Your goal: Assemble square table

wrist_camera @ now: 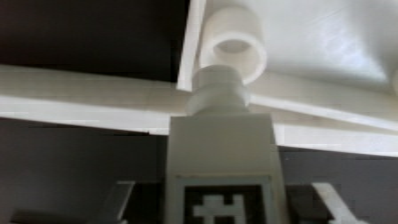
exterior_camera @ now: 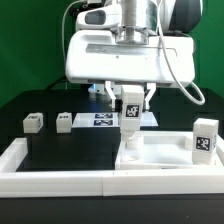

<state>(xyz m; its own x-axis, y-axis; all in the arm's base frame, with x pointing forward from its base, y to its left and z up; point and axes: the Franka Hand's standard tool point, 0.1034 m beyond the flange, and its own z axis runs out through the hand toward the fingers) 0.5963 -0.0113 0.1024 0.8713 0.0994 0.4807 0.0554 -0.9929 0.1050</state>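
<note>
My gripper (exterior_camera: 129, 104) is shut on a white tagged leg (exterior_camera: 130, 115) and holds it upright over the near-left corner of the square tabletop (exterior_camera: 165, 157). In the wrist view my gripper (wrist_camera: 222, 206) has the leg (wrist_camera: 222, 150) between its fingers (wrist_camera: 326, 200). The leg's round peg points down close beside the corner hole (wrist_camera: 235, 46) of the tabletop (wrist_camera: 320, 50), not inside it. A second leg (exterior_camera: 205, 140) stands upright at the slab's right end. Two more legs (exterior_camera: 33, 122) (exterior_camera: 65, 120) lie on the black table at the exterior view's left.
The marker board (exterior_camera: 103, 120) lies flat behind the held leg. A long white border wall (exterior_camera: 55, 168) runs along the front and left, and the tabletop rests against it. Black table surface (exterior_camera: 60, 145) lies between the wall and the loose legs.
</note>
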